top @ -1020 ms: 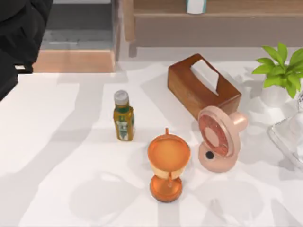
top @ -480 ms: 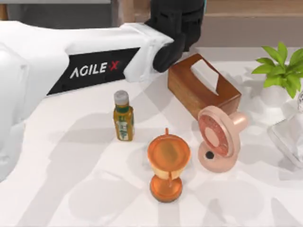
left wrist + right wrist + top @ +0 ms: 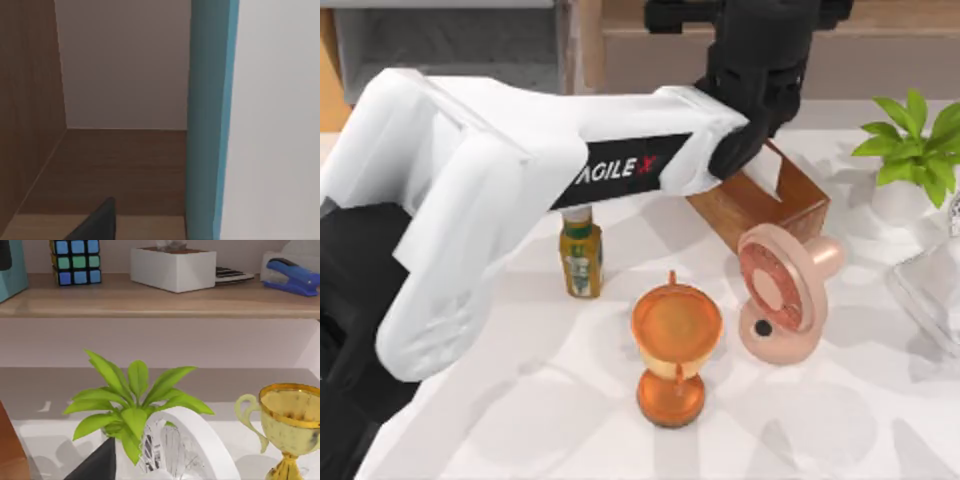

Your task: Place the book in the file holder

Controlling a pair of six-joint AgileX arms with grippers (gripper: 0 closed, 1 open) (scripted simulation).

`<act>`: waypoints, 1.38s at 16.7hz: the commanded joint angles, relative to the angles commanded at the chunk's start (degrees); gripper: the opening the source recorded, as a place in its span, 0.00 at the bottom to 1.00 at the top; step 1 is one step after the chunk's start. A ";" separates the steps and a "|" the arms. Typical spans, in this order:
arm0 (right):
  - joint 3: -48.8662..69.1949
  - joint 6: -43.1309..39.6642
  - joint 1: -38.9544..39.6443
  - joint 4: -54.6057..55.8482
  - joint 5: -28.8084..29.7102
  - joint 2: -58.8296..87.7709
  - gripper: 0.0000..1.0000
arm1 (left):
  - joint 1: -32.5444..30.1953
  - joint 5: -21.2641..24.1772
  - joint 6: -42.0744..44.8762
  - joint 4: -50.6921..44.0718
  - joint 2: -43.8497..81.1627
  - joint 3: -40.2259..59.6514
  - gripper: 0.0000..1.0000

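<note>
Left arm (image 3: 520, 170) swung further right, teal upright book (image 3: 207, 120)

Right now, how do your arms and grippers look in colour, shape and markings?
My left arm reaches over the table's left side: rounded white shells, black joint sections, and a black panel lettered AGILE X in white with a red X. Its wrist and left gripper are black and blocky. The wrist views show dark, tapered fingertips.

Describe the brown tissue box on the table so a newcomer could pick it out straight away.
Start at the white table and go toward its far edge, right of centre, where the left arm's black gripper reaches over. The tissue box lies angled beneath it, just behind the pink fan. It is the only dark brown wooden block there; the bottle and the orange trophy cup stand nearer and further left.
</note>
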 joint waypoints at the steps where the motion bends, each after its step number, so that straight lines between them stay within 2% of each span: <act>1: 0.00 0.00 0.00 0.00 0.00 0.00 1.00 | 0.00 0.00 0.00 0.00 0.00 0.00 1.00; 14: 0.00 0.00 0.00 0.00 0.00 0.00 1.00 | 1.43 1.47 -0.11 -3.05 3.55 6.51 1.00; 23: 0.00 0.00 0.00 0.00 0.00 0.00 1.00 | 1.43 1.47 -0.11 -3.05 3.55 6.51 0.32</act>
